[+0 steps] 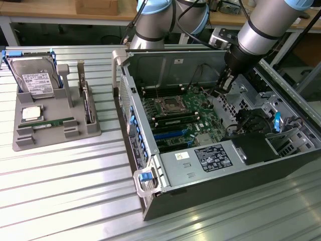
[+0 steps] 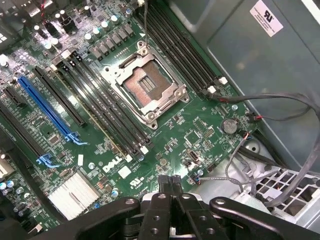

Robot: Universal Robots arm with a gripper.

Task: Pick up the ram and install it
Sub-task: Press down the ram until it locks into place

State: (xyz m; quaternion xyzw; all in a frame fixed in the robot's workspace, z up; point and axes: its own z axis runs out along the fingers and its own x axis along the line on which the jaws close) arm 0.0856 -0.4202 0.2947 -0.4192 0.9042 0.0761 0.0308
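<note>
The ram (image 1: pixel 47 123), a long thin green stick, lies flat in the front slot of the grey tray (image 1: pixel 55 139) on the exterior view's left. My gripper (image 1: pixel 219 92) hangs inside the open computer case, above the motherboard (image 1: pixel 183 118) near its far edge, well away from the ram. In the wrist view the gripper (image 2: pixel 171 182) is shut, its black fingers (image 2: pixel 162 184) pressed together with nothing between them. Below them lie the open processor socket (image 2: pixel 145 85) and the long black memory slots (image 2: pixel 107 112) on either side of it.
The tray also holds a silver hard drive (image 1: pixel 34 80), a square processor chip (image 1: pixel 31 113) and an upright card (image 1: pixel 88 103). Case walls (image 1: pixel 131 125) surround the board. Loose cables (image 2: pixel 270 100) run near the slots. A blue latch (image 1: pixel 145 175) sits at the case's front corner.
</note>
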